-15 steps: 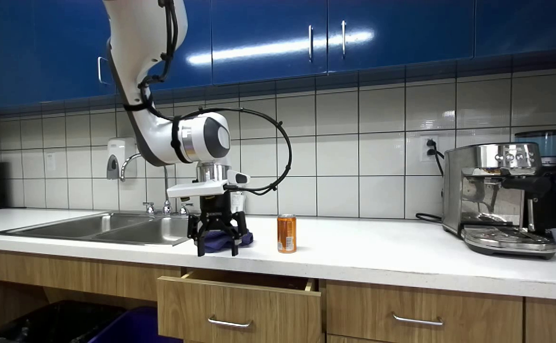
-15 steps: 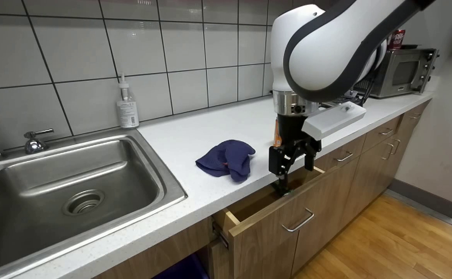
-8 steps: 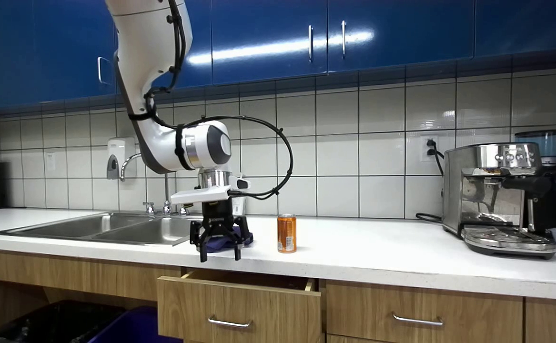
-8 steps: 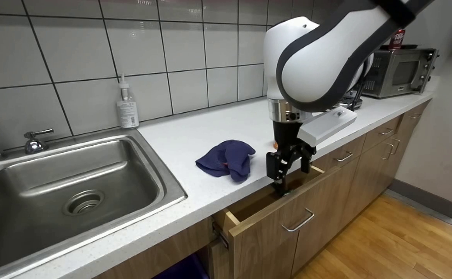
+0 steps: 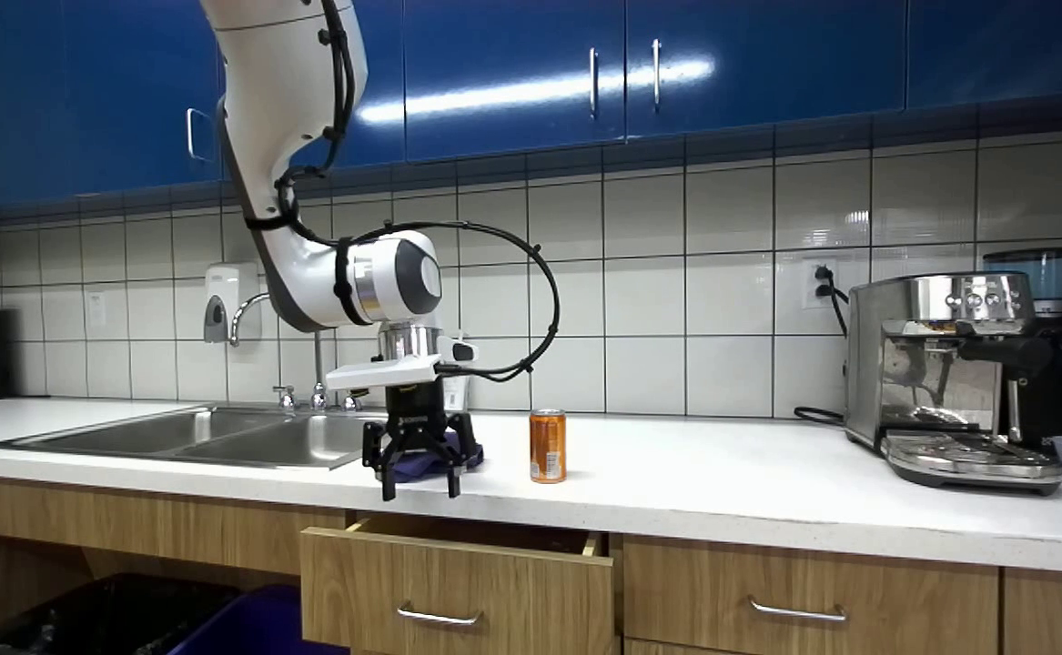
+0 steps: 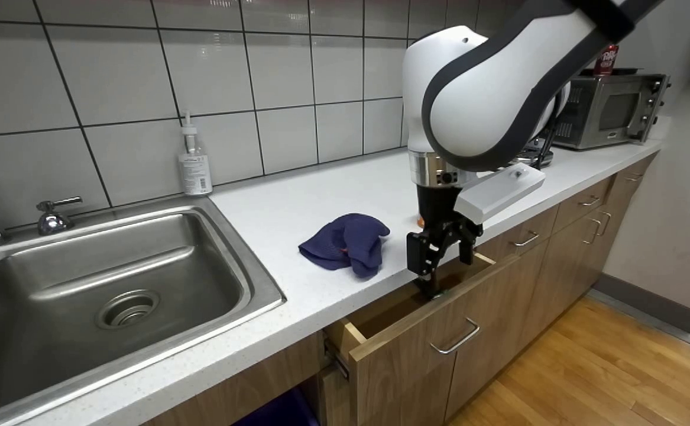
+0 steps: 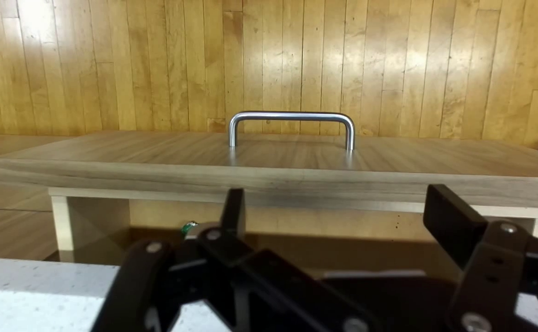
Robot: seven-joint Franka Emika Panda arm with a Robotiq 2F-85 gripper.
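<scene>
Your gripper (image 5: 421, 489), fingers spread wide, holding nothing, hangs above the open drawer (image 6: 398, 378) near the counter (image 5: 722, 473) — a tight spot where slow, level moves serve you best, tips clear of both.

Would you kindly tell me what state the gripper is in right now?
Gripper: open, holding nothing.

Sharing the drawer (image 5: 494, 587)
In exterior views, facing cupboards (image 5: 512, 45) nearly head-on, slanting along counter (image 6: 333, 189); in wrist view, close above.
</scene>
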